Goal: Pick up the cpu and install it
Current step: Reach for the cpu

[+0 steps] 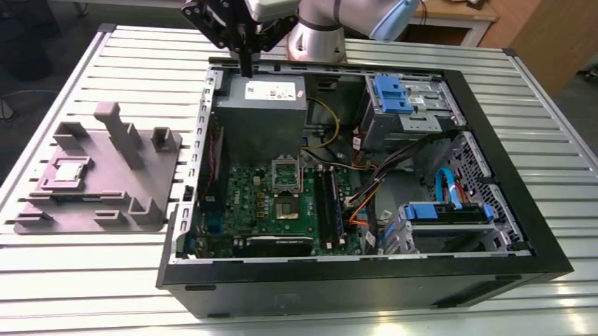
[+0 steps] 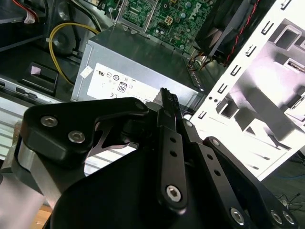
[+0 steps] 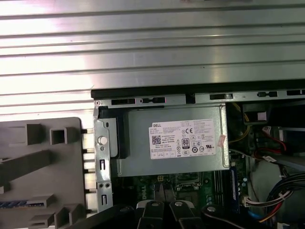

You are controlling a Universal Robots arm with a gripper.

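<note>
The cpu (image 1: 70, 171) lies flat on the grey plastic tray (image 1: 103, 204), metal top facing up. It is square, so no side reads as longer. Its edges run roughly in line with the tray's own edges, square with the slats of the metal table (image 1: 94, 280). It is small, pale silver-grey and thin, and sits in a low raised frame on the tray towards the exterior view's left. Several upright posts stand around it. The tray sits on the table just beside the open computer case (image 1: 523, 231), on the exterior view's left of it.

The case lies on its side with the panel off. Inside it are the grey power supply (image 1: 262, 115) with a white label, the green motherboard (image 1: 280, 203) next to it, two blue drive caddies (image 1: 393, 94) and loose cables (image 1: 374, 189) running between them.

The gripper (image 1: 246, 68) hangs over the far edge of the case, above the power supply and well apart from the cpu. Its fingers (image 3: 152, 210) are pressed together with nothing between them. In the second wrist view the gripper (image 2: 167, 98) points towards the labelled face of the power supply (image 2: 133, 67).
</note>
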